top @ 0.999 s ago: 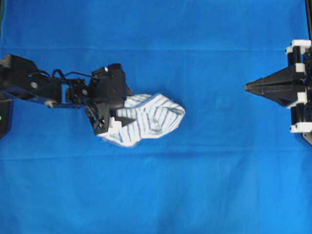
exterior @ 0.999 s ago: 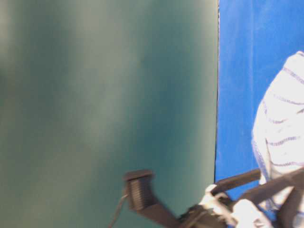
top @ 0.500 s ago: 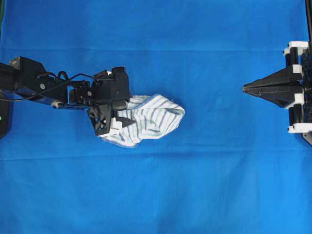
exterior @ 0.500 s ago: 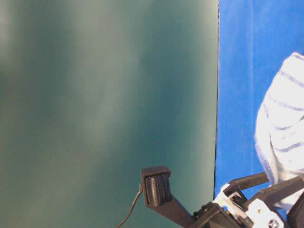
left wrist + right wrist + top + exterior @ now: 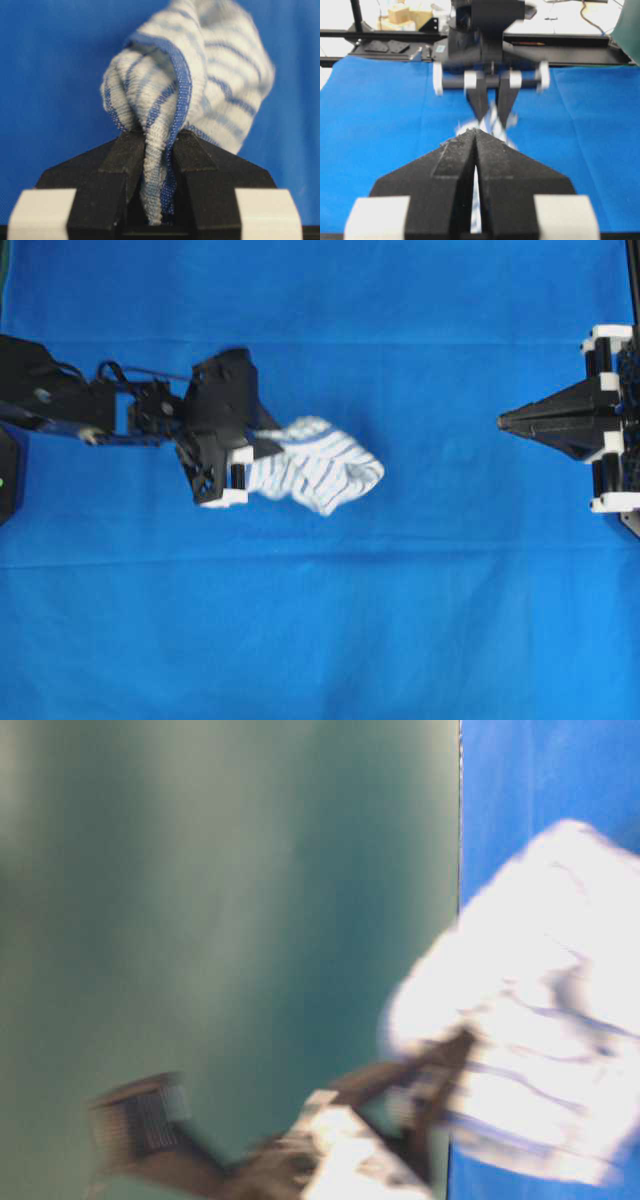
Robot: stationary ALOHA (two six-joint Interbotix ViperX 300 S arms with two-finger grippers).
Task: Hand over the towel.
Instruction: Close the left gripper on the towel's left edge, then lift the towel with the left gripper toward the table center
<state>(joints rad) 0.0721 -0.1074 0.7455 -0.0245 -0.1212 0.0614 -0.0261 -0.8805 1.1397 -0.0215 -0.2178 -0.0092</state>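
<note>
**A:** so what's the left gripper doing? The table-level shot has it blurred.

**B:** it's pinched tight on a fold of the towel; the rest bunches out past its fingertips, over the blue tablecloth. The right gripper sits well apart, jaws together, empty. No readable writing anywhere.

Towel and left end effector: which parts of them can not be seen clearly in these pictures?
- Table-level view: the towel and left end effector are smeared by motion blur; stripes unreadable.
- Left wrist view: the towel's lower end is hidden between the fingers.
- Right wrist view: the right end effector covers most of the towel.
</note>
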